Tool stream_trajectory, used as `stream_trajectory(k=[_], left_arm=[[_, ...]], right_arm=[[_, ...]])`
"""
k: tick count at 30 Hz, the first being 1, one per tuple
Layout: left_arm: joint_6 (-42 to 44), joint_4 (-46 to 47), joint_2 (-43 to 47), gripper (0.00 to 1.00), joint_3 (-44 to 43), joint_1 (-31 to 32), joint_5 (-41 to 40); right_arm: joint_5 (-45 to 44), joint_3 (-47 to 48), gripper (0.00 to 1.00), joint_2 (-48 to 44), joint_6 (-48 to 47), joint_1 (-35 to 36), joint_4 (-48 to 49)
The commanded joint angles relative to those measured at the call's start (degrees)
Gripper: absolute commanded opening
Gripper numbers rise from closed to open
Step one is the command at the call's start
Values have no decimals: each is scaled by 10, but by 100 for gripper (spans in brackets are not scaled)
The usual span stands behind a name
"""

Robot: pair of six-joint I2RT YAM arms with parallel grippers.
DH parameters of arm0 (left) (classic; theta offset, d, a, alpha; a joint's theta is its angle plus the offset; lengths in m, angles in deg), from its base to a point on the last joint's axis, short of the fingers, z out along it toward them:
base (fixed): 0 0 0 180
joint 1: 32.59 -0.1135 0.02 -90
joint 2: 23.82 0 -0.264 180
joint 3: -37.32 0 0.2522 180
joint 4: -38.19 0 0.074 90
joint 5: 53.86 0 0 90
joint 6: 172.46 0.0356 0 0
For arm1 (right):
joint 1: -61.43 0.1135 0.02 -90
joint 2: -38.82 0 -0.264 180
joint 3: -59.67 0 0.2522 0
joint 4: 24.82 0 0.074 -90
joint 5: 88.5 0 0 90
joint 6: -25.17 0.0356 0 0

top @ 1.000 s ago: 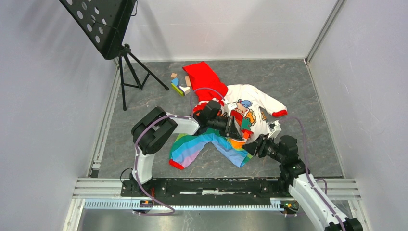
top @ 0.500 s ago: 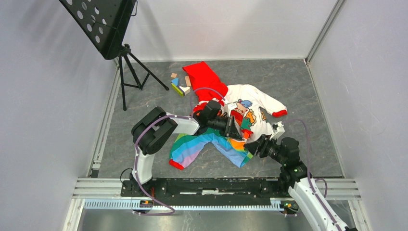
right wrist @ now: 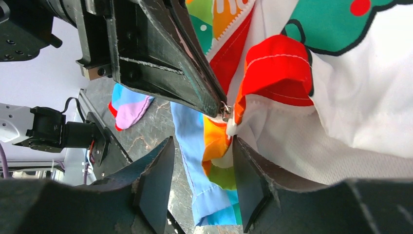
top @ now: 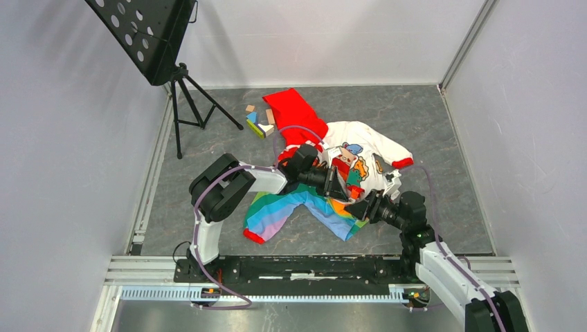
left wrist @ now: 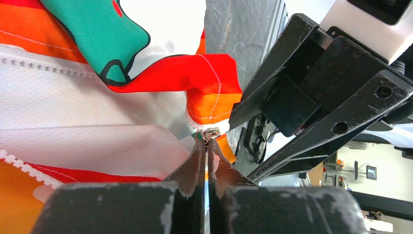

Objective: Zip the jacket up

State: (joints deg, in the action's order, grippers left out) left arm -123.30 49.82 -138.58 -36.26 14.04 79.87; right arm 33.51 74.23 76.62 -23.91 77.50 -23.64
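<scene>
Your whole move turns on the near-right corner of the small child's hooded jacket (top: pixel 365 140), which has a rainbow-striped front and white cartoon panels. It lies crumpled on the grey marbled tabletop (top: pixel 436 124), roughly mid-way across and just beyond both arms. Its long axis runs diagonally, with the red hood (top: pixel 294 111) pointing to the far left and the bottom hem pointing back toward the bases and slightly right. Both tools meet at that hem. Your left end effector (left wrist: pixel 205 151) has its fingers pressed together, and they appear to be clamped on the small metal zipper pull (left wrist: pixel 211 131) at the very foot of the opening. Your right end effector (right wrist: pixel 202 146) comes in from the near right, facing the left one. Its fingers are spread apart and straddle the orange-and-red hem corner that hangs just below the pull, without closing on it. So the left arm owns the pull and the right is the nearer one to the fabric that needs anchoring. The two rows of white zipper teeth (left wrist: pixel 29 61) lie well apart in the left wrist view, so I judge the front to be unzipped. From the pull, the track leads away from you toward the hood, so the travel should go far-left along that diagonal once the hem is pinned.
</scene>
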Motion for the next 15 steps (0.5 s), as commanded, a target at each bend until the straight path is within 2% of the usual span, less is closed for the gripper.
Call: stream_trajectory(k=[1,4,6,7,8,9,11,15], left_arm=[[-18,21,-6,2,-8,3,10],[-20,20,-4,2,-8,3,9],[-21,19,-3,2,-8,4,6],[-20,16,-2,2,-7,5,2],[-18,10,-2,2,-7,6,-4],[-14,2,0,2,-7,6,-10],[-2,-27,9,2,-8,8,-43],[61,-167,47,2,-29,19,-191]], right_arm=[[5,-109,51,33,21,9,85],[-11,-106,48,51,20,15,89],[-28,-101,40,55,21,18,83],[-36,-98,30,54,22,19,78],[-48,-97,10,53,23,20,70],[-61,-93,1,49,23,20,54],[-101,-90,0,31,24,20,15],[-156,-109,0,-46,64,20,-32]])
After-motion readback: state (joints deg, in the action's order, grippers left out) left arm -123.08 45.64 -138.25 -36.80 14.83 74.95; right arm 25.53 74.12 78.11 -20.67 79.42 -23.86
